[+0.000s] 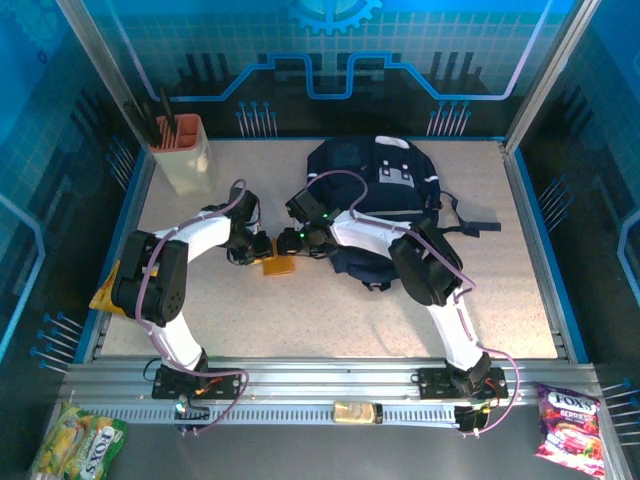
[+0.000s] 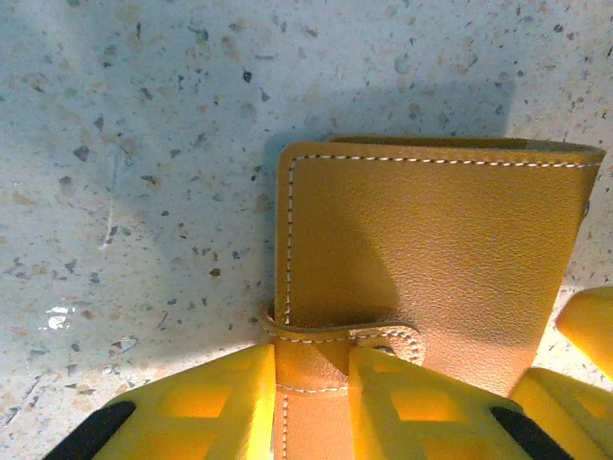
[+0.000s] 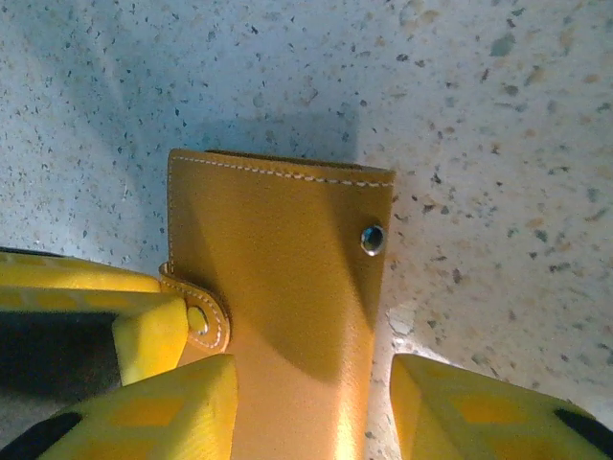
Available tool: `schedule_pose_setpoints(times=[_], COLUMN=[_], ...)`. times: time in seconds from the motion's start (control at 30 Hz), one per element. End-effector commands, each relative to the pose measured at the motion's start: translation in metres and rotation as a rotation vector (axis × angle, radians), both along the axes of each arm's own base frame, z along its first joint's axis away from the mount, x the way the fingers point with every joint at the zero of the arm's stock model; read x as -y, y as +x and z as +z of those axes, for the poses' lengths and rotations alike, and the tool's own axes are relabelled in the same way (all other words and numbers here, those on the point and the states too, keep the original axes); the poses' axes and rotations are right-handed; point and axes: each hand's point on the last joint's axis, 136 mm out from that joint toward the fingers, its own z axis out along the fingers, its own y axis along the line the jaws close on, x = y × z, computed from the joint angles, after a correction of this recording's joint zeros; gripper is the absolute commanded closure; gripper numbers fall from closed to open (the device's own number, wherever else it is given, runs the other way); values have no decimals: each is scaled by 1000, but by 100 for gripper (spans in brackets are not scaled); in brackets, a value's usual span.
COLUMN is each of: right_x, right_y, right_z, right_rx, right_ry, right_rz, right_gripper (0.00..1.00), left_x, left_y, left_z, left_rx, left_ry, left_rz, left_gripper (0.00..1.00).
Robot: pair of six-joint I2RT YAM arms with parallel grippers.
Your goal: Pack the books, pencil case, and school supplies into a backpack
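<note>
left end effector [image 2: 311, 412] narrow, pinching strap end of yellow case [image 2: 421, 259]. right end effector [image 3: 311, 402] wider, astride it, not gripping. case flat on bench [image 1: 330, 310]; backpack [image 1: 385, 185] just right of and behind case. best close squarely, lift level.

We're in a robotics lab cell, folks! A left arm [image 1: 160, 280] and a right arm [image 1: 430, 270] are bolted to an aluminium rail [image 1: 320, 385] at 6 o'clock. A metal-framed speckled tabletop [image 1: 330, 310] sits dead centre. At 12 o'clock, a blue circuit-print panel [image 1: 200, 50] carries a gear graphic [image 1: 335, 10]. Outside the frame, one sweet bag [image 1: 568, 422] lies at 5 o'clock and another sweet bag [image 1: 78, 442] at 7.
</note>
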Motion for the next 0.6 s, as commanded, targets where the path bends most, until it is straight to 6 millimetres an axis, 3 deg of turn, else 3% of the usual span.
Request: schedule_pose_setpoints(times=[0.0, 0.2, 0.33, 0.47, 0.57], right_x=[-5, -14, -27, -31, -26], right_y=[-9, -14, -17, -16, -14], right_z=[-8, -14, -4, 12, 22], right_rx=[-38, -81, -103, -82, -52], right_ry=[-26, 7, 106, 161, 162], right_rz=[40, 76, 106, 114, 101], right_gripper=[55, 56, 58, 63, 76], left_x=[-1, 0, -3, -6, -4], left_y=[-14, -14, -15, -15, -13], left_z=[-12, -15, -23, -27, -21], left_rx=[-63, -70, -82, -90, -75], left_ry=[-3, -8, 4, -1, -15], left_rz=[9, 9, 17, 34, 36], left_gripper=[73, 74, 74, 76, 76])
